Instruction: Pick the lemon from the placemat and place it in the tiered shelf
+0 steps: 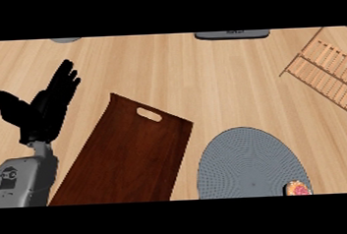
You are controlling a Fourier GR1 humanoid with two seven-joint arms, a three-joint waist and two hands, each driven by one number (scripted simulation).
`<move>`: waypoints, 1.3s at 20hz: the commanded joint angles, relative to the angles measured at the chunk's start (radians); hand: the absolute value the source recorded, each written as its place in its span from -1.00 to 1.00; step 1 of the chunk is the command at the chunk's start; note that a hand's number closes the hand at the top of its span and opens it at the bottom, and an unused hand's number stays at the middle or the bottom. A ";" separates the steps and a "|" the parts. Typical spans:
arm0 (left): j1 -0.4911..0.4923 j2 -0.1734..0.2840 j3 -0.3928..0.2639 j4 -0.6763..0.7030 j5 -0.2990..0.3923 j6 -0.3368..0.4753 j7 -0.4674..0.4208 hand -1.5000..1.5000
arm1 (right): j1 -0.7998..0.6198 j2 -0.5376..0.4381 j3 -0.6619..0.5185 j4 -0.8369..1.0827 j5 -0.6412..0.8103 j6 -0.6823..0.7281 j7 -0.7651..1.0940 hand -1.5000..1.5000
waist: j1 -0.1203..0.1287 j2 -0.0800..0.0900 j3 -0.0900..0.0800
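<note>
While the left hand [41, 102] rests open at the left edge, the lemon [298, 188] sits far across on the right.
It's on the grey placemat [244, 165]'s lower right rim (right hand isn't showing), tiered shelf [331, 70] well above it.

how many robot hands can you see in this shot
1. The left hand is open with fingers up at the view's left, beside the wooden tray. The right hand is out of view.
</note>
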 commanded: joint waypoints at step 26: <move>0.054 0.004 0.030 -0.023 0.007 0.002 -0.017 0.00 | 0.076 -0.320 -0.068 0.230 -0.085 0.617 -0.148 -1.00 | -0.056 -0.008 0.013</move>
